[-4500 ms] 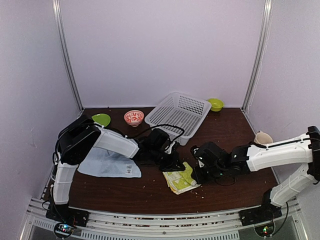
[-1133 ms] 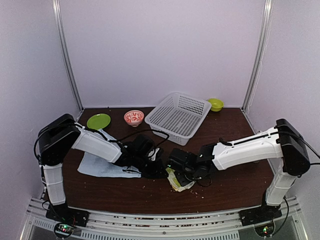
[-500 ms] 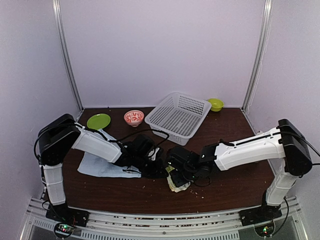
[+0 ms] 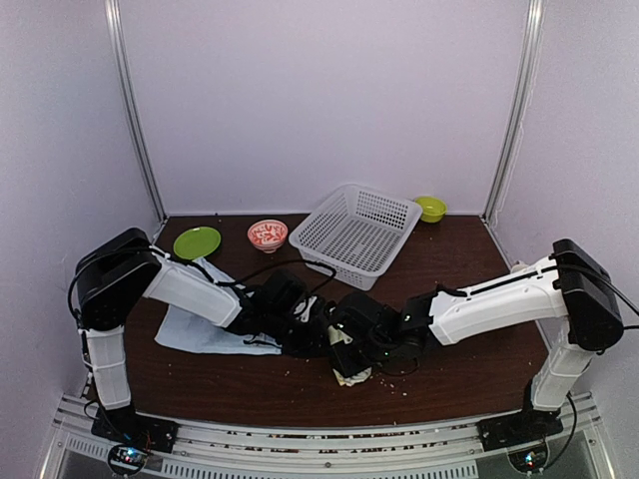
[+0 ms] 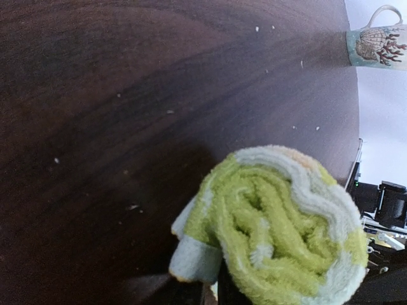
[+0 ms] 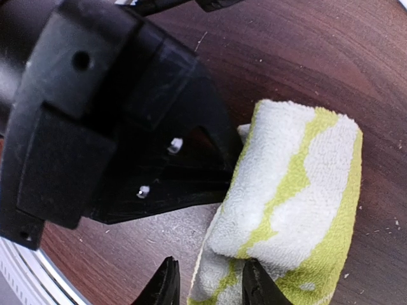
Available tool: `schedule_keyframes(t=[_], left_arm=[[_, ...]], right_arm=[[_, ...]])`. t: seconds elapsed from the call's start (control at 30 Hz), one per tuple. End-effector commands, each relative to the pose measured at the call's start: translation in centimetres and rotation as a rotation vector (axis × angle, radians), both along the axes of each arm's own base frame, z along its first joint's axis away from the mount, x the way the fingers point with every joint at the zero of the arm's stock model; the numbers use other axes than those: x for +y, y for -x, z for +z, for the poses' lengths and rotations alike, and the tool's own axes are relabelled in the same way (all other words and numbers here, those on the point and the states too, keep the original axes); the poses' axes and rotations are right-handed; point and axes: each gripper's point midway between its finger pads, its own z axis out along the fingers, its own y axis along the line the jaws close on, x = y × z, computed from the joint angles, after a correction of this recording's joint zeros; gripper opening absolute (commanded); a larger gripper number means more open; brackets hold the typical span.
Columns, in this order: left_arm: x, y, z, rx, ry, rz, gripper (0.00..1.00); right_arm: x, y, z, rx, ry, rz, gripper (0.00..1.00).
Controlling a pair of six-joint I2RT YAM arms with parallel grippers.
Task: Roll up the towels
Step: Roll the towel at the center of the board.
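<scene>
The lime-green towel point(image 4: 351, 372), with white print, lies as a tight roll point(image 6: 299, 190) on the dark table, near the front centre. My left gripper point(image 4: 316, 337) comes in from the left and is slightly open at the roll's spiral end point(image 5: 280, 229), with only its dark tips point(image 5: 213, 293) showing under the cloth. My right gripper point(image 4: 351, 347) hovers over the roll, open point(image 6: 210, 283), with the roll's loose lower edge between its fingers point(image 6: 166, 284). The pale blue towel point(image 4: 200, 327) lies flat at the left, partly under the left arm.
A white mesh basket point(image 4: 354, 235) stands tilted at the back centre. Beside it are a red patterned bowl point(image 4: 267, 235) and a green plate point(image 4: 197, 241). A green bowl point(image 4: 430, 208) sits at the back right. A patterned mug point(image 5: 378, 43) stands at the right.
My right gripper has opened its jaws over the roll and shifted slightly left and nearer. The green towel, earlier looser and further right, is now a tight roll. The left gripper has opened slightly.
</scene>
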Motion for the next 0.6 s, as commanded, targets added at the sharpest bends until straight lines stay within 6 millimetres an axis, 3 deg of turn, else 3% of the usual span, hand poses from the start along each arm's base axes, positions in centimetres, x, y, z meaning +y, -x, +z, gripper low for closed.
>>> schedule_keyframes(t=[0.0,0.3,0.57], left_arm=[[1.0,0.7,0.0,-0.005,-0.014,-0.001,0.09],[2.6,1.2,3.4,-0.056,0.007,0.01,0.09],[0.7,-0.6,7.8,-0.138,0.077,0.012,0.09]], right_arm=[[0.0,0.9,-1.4,0.038,-0.009,0.016,0.35],[-0.9,0.6,-2.5,0.061,-0.015,-0.013,0.36],[-1.1,0.5,-2.7,0.065,-0.017,-0.018,0.36]])
